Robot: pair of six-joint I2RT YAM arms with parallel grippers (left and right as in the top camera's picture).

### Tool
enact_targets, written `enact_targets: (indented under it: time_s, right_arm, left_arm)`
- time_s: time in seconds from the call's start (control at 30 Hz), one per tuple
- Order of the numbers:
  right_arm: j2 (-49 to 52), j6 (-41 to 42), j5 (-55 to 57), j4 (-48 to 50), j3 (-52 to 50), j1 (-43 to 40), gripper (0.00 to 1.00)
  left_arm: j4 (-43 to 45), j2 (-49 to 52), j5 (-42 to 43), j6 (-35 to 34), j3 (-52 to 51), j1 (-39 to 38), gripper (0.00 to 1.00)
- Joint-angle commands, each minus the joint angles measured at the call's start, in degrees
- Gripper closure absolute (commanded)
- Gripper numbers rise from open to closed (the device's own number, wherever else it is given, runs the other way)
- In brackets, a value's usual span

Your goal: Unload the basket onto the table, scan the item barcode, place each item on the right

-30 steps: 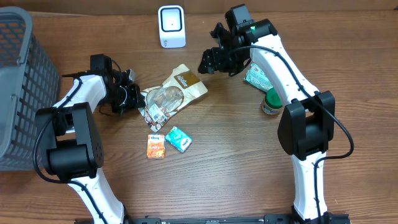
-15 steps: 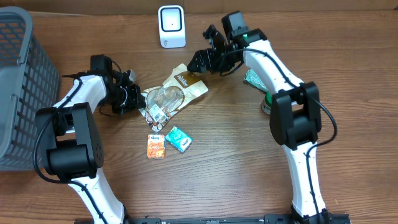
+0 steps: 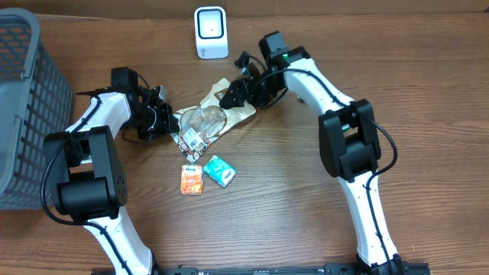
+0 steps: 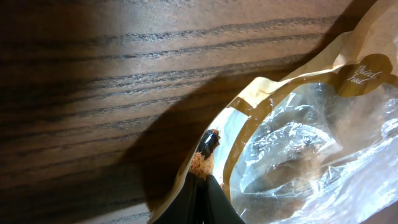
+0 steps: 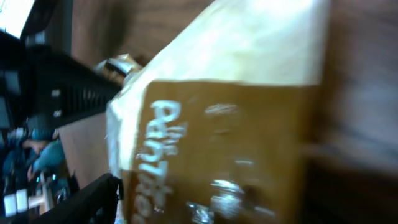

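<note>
The item is a tan snack pouch (image 3: 215,114) with a clear window, lying flat mid-table, with a white label (image 3: 189,140) at its lower left end. My left gripper (image 3: 163,121) is shut on the pouch's left edge. In the left wrist view its black fingers (image 4: 203,198) pinch the pouch (image 4: 298,137) rim. My right gripper (image 3: 234,92) hovers open over the pouch's upper right end. The right wrist view is blurred; the pouch's brown printed top (image 5: 217,143) fills it and one black finger (image 5: 87,199) shows at the left. The white scanner (image 3: 210,32) stands behind.
A grey basket (image 3: 23,114) stands at the table's left edge. A small orange packet (image 3: 192,179) and a teal packet (image 3: 219,170) lie in front of the pouch.
The right arm has swung left and down from beside the scanner to the pouch's upper right end. The left arm and the pouch have not moved.
</note>
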Motion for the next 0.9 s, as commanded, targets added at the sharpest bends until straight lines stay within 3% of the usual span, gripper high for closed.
enact_targets:
  time_s: [0.0, 0.17, 0.5, 0.63, 0.77, 0.87]
  right_arm:
    - [-0.26, -2.91, -1.88, -1.29, -0.28, 1.51, 0.29]
    - [-0.22, -3.63, -1.16, -0.61, -0.28, 2.38, 0.37]
    - [-0.26, -3.43, -1.27, -0.79, -0.11, 1.81, 0.67]
    - [-1.22, -3.45, -1.90, -2.89, -0.11, 1.66, 0.78]
    - [-3.82, -3.43, -1.88, -6.23, -0.11, 1.22, 0.78]
    - [-5.31, -3.30, -1.88, -9.09, -0.11, 1.18, 0.79]
  left_arm:
    - [-0.61, 1.95, -6.69, 0.31, -2.43, -0.24, 0.96]
    - [-0.20, 1.95, -6.73, 1.03, -2.43, -0.24, 0.96]
    - [-0.50, 1.92, -6.67, 1.64, -2.34, 0.00, 0.96]
    - [-4.52, 1.70, -6.67, 2.25, 0.15, 0.70, 0.96]
    - [-11.74, 0.44, -6.62, 4.22, 6.82, 1.51, 0.96]
    - [-16.24, -1.16, -6.64, 4.83, 11.96, 1.49, 0.90]
